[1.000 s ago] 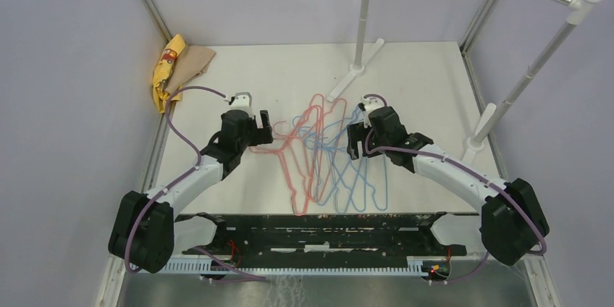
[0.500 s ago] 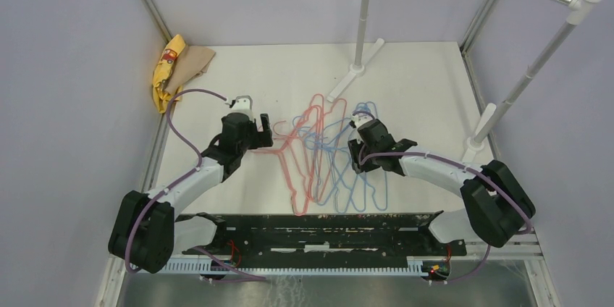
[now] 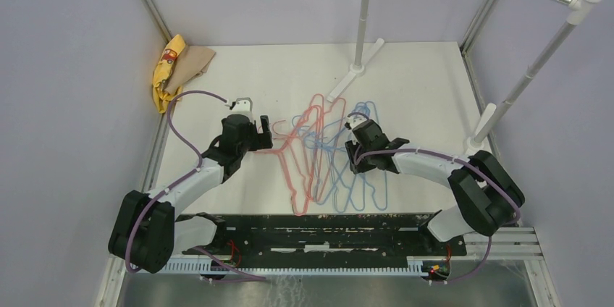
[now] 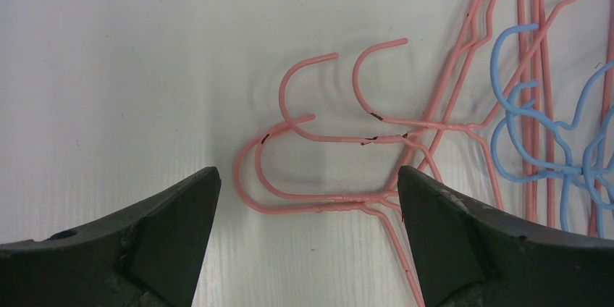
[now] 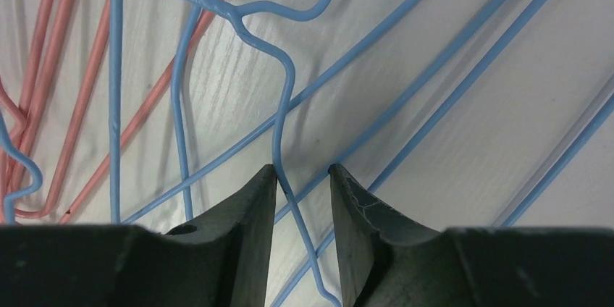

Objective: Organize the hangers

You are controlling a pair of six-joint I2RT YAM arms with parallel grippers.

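Several pink-red hangers point(image 3: 298, 156) and light blue hangers point(image 3: 360, 180) lie tangled flat in the middle of the white table point(image 3: 420, 82). My left gripper point(image 3: 262, 132) is open wide at the pile's left edge. In the left wrist view point(image 4: 308, 191) the pink hooks point(image 4: 289, 202) lie on the table between its jaws, untouched. My right gripper point(image 3: 355, 156) is low over the blue hangers. In the right wrist view point(image 5: 303, 171) its jaws stand close together astride one blue wire point(image 5: 287, 82), with a gap still showing; the wire touches the left finger point(image 5: 253, 198).
A white-and-silver rack pole point(image 3: 360, 24) stands at the back with its foot point(image 3: 353, 74) on the table. Another pole point(image 3: 532, 68) stands at the right. Yellow cloth point(image 3: 166, 68) and tan cloth point(image 3: 194, 59) lie in the back left corner.
My right gripper has moved toward the near edge, down onto the blue hangers, its arm folding in. My left gripper has shifted slightly toward the pink hooks.
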